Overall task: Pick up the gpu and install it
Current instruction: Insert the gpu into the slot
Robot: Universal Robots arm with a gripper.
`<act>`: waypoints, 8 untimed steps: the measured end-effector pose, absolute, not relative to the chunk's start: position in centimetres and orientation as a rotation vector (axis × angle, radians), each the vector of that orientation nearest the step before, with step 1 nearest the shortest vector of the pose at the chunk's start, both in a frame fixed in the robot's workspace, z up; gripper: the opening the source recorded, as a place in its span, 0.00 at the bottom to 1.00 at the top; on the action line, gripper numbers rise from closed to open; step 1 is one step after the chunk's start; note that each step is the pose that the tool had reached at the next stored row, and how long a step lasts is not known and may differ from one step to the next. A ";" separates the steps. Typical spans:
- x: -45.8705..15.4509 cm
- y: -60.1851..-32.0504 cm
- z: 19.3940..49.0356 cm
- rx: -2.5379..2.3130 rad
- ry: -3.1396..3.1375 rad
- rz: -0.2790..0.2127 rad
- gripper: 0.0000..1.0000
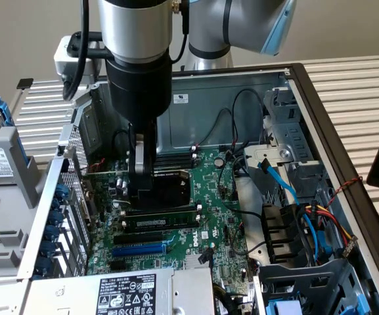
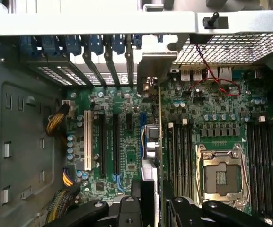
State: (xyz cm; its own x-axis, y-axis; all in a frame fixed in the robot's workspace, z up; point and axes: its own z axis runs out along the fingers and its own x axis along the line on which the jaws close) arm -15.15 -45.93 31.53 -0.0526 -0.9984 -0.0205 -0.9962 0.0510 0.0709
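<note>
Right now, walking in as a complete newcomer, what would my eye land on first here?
A big silver-and-black robot arm plunges into an open computer case, towards the exterior view's left. Its gripper holds a small graphics card on edge, low by the green motherboard. A bright blue cable curls through the drive bays on the exterior view's right.

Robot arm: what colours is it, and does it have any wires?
The robot arm is a shiny silver tube with a light-blue joint cap, then a fat black round wrist piece. A black cable runs beside it. Its fingers are black.
</note>
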 end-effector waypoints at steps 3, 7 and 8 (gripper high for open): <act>-15.2 -45.9 31.2 2.157 -2.243 -0.113 0.27; -15.2 -45.9 30.7 2.155 -2.241 -0.116 0.27; -15.3 -45.9 30.5 2.155 -2.240 -0.118 0.27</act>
